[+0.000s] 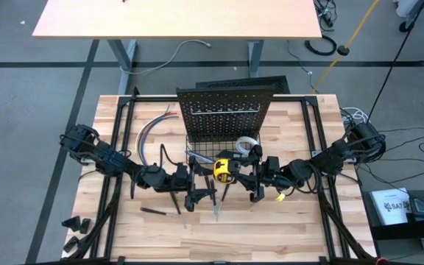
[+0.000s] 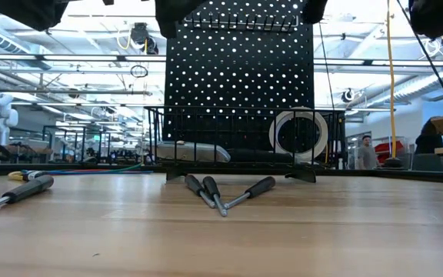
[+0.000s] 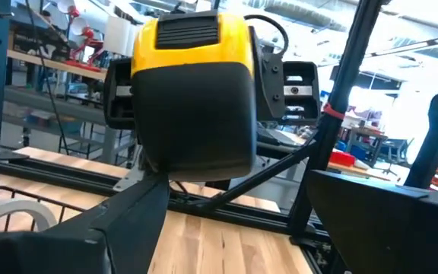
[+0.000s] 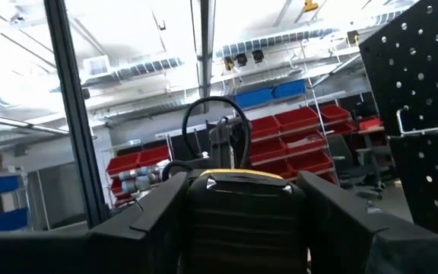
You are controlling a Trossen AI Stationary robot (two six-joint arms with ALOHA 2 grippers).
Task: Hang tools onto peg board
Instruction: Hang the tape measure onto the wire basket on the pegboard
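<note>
Low view: the peg board [image 2: 241, 69] stands upright at the far middle of the wooden table [image 2: 221, 231], and the black wire basket [image 2: 206, 138] runs along its foot. Inside the basket a white tape roll [image 2: 300, 135] stands on edge towards one end, and a grey-blue utility knife [image 2: 194, 151] lies flat towards the other.

On the table in front of the basket three screwdrivers [image 2: 215, 194] lie with their tips meeting; a fourth screwdriver [image 2: 18, 192] lies off to the side, and a bundle of coloured cables [image 1: 153, 132] rests beside the board. Behind the table the room is a workshop with glass partitions, red storage bins [image 4: 287, 144] and a person [image 2: 368, 151] far off.

From above, both arms reach inward and meet just in front of the basket, above the table. The yellow-black tape measure [image 1: 223, 169] hangs between them. The right gripper [image 4: 242, 221] pinches it, one finger on each side of its case. The left gripper [image 3: 234, 228] faces it from the other side with fingers spread wide and apart from the case.
</note>
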